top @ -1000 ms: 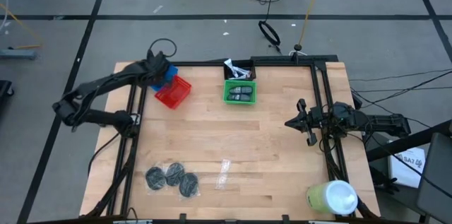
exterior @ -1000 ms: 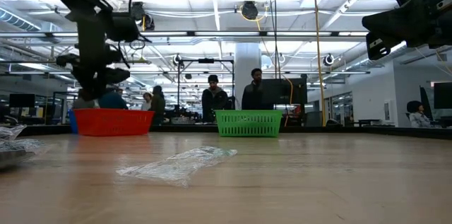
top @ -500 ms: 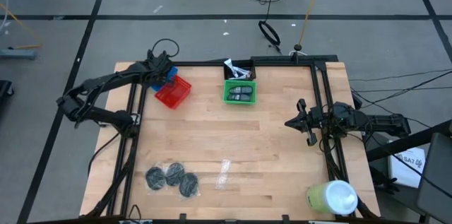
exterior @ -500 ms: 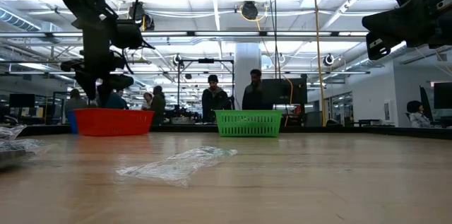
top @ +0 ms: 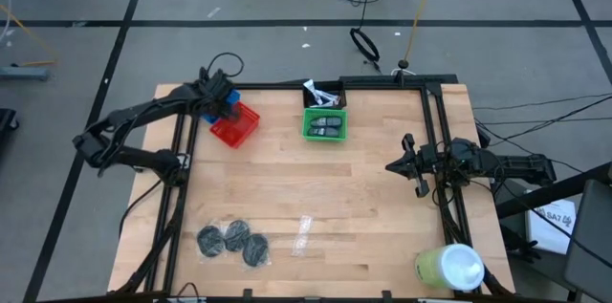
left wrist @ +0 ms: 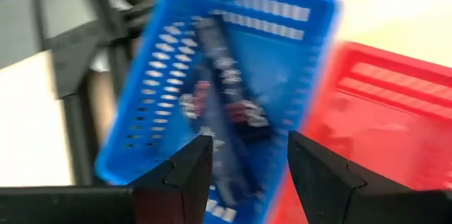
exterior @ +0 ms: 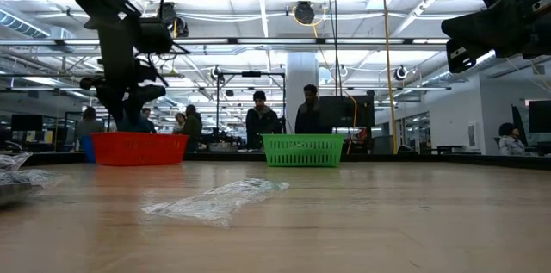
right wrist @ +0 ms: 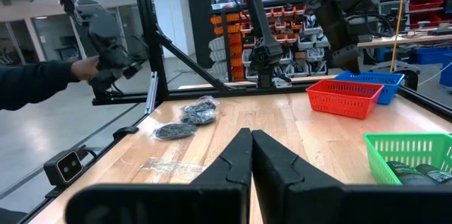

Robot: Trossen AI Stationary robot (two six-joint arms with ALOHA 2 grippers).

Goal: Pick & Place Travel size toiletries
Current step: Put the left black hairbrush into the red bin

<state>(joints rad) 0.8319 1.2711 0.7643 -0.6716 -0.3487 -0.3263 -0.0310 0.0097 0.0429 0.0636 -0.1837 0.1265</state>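
Observation:
My left gripper (top: 218, 93) (left wrist: 247, 167) hovers open over the blue basket (top: 230, 102) (left wrist: 162, 75) at the table's far left. Dark blue flat packets (left wrist: 226, 104) lie inside the basket, below the fingers, which touch nothing. A red basket (top: 235, 127) stands against the blue one. The green basket (top: 308, 133) holds two dark grey oval pieces (top: 326, 126). White-silver tubes (top: 319, 93) lie in a dark bin behind it. Three dark grey round discs (top: 230, 238) rest flat on the table at the near left. My right gripper (top: 413, 165) (right wrist: 251, 143) waits shut at the right edge.
A clear plastic wrapper scrap (top: 304, 234) (exterior: 219, 200) lies near the front centre. A big yellow-green cylinder with a white top (top: 449, 267) stands at the near right corner. People stand beyond the far edge, and a person's sleeve (right wrist: 39, 83) shows beside the table.
My left gripper has stayed over the blue basket and turned a little at the wrist.

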